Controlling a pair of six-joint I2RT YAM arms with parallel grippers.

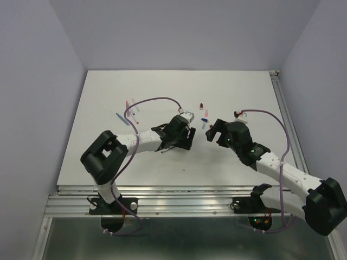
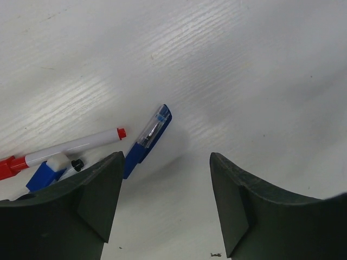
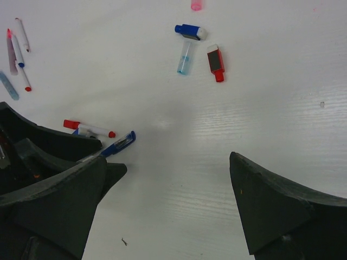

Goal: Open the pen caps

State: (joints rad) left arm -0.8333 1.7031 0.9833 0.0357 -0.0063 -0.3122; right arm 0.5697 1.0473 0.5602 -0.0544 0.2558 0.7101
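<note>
A blue pen cap (image 2: 147, 142) with a clear clip lies on the white table just beyond my left finger (image 2: 81, 206); its lower end runs behind that finger. The left gripper (image 2: 165, 206) is open over bare table with nothing between its fingers. Beside the blue cap lie a white pen with a red tip (image 2: 76, 145), a red cap (image 2: 6, 167) and a blue cap (image 2: 43, 176). The right gripper (image 3: 168, 206) stands open and empty over bare table, facing the left gripper (image 1: 181, 138) from the right. Loose caps lie farther back: blue (image 3: 190, 31), translucent blue (image 3: 185, 57) and red (image 3: 216, 62).
Several slim pens (image 3: 16, 49) lie at the back left of the table (image 1: 244, 92). A pink piece (image 3: 196, 5) sits at the far edge of the right wrist view. Purple cables loop over both arms. The two grippers stand close together at mid-table.
</note>
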